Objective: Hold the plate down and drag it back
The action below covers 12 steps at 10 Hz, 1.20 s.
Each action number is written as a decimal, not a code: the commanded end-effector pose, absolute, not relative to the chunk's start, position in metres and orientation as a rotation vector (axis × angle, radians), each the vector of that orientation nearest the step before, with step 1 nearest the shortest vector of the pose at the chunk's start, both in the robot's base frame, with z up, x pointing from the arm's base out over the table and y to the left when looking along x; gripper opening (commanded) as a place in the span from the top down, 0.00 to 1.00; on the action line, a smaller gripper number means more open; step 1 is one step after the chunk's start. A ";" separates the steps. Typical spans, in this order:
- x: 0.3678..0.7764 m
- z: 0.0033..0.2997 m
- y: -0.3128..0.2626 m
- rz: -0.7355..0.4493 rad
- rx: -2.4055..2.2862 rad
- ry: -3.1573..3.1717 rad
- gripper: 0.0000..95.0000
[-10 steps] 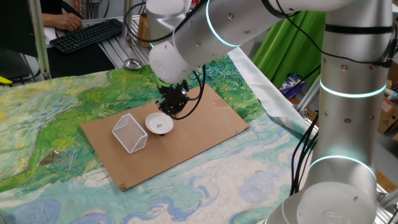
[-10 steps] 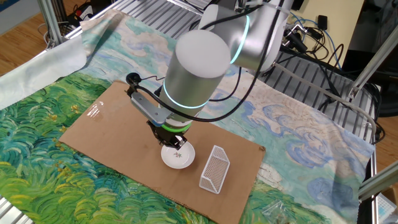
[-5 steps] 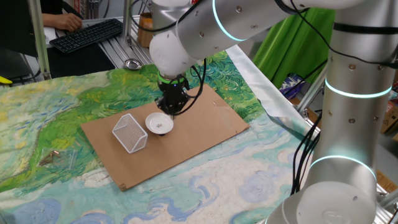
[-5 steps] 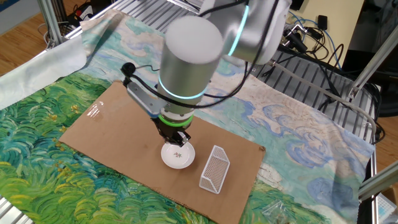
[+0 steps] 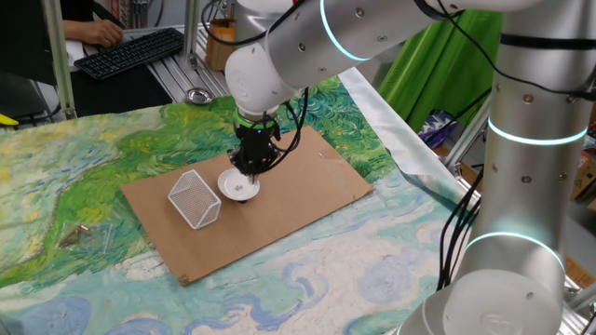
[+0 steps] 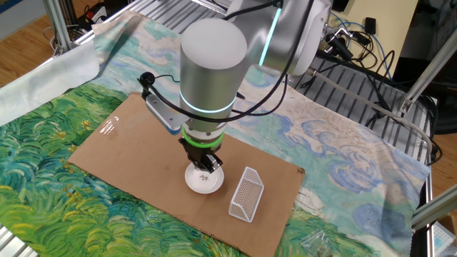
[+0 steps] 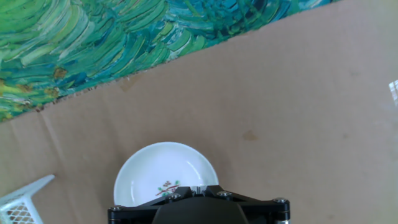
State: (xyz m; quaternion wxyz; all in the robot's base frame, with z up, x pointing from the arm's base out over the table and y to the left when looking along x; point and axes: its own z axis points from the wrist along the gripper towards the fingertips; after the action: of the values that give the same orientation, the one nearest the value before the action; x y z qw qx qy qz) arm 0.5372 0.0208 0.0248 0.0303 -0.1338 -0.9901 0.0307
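Observation:
The plate (image 5: pixel 240 187) is a small round white dish with a small floral mark at its centre, lying on a brown cardboard sheet (image 5: pixel 307 191). It also shows in the other fixed view (image 6: pixel 202 182) and in the hand view (image 7: pixel 158 171). My gripper (image 5: pixel 250 170) points straight down over the plate's right part, with its fingertips close together inside the rim (image 6: pixel 208 166). In the hand view the gripper (image 7: pixel 198 188) looks shut and holds nothing. I cannot tell whether the tips touch the dish.
A white wire-mesh basket (image 5: pixel 194 198) lies right beside the plate on the cardboard, and shows too in the other fixed view (image 6: pixel 245 194). A small metal bowl (image 5: pixel 197 95) and a keyboard (image 5: pixel 130 51) sit beyond the painted cloth (image 5: pixel 74 177).
My gripper has shifted a little sideways over the plate. The plate and the basket have not moved.

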 end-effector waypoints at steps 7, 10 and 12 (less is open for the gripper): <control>0.538 0.016 0.026 0.080 -0.449 -3.049 1.00; 0.537 0.016 0.027 0.072 -0.445 -3.047 0.80; 0.537 0.016 0.029 0.074 -0.459 -3.045 0.80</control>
State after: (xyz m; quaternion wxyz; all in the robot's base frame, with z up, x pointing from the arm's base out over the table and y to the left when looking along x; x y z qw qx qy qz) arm 0.5365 0.0305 0.0159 0.0316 -0.1497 -0.9879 0.0249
